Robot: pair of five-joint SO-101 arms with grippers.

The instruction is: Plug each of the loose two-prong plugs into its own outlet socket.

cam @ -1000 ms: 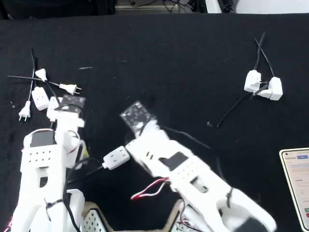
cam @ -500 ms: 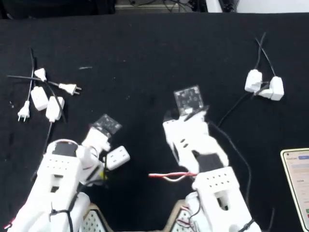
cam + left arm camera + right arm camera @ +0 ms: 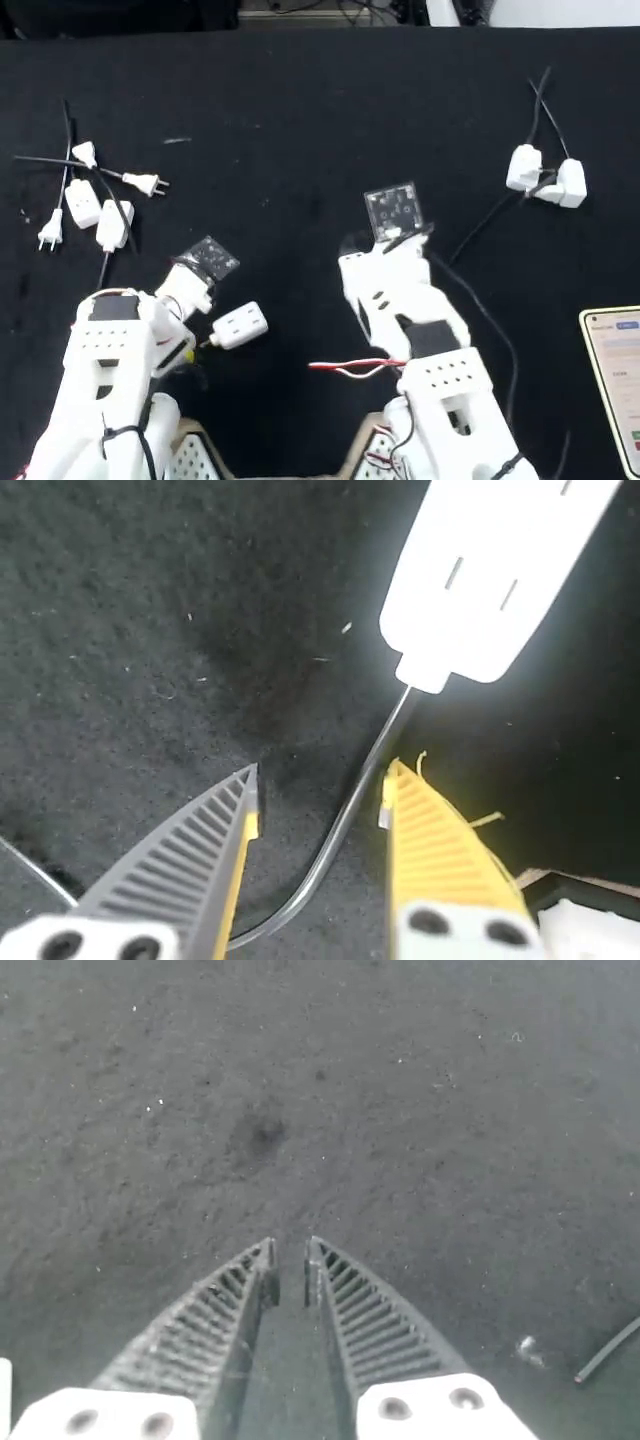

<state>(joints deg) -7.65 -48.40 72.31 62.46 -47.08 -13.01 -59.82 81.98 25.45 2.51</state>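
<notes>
A white outlet socket [image 3: 240,325] lies near the front of the black table, its slots showing [image 3: 500,570]. My left gripper [image 3: 318,792] stands open just left of it, and the socket's thin black cable [image 3: 345,825] runs between the fingers untouched. Loose two-prong plugs [image 3: 145,183] [image 3: 48,235] lie at the far left beside two more white sockets [image 3: 82,203] [image 3: 112,225]. My right gripper [image 3: 290,1258] hovers shut over bare cloth in the middle of the table, holding nothing.
Two white sockets [image 3: 523,167] [image 3: 570,183] with black cables lie at the far right. A phone [image 3: 612,380] rests at the right edge. Red and white wires [image 3: 345,368] hang off the right arm. The table's back half is open black cloth.
The right arm swung from beside the front socket to the table's middle. The left arm came down slightly beside the front socket, which stayed in place.
</notes>
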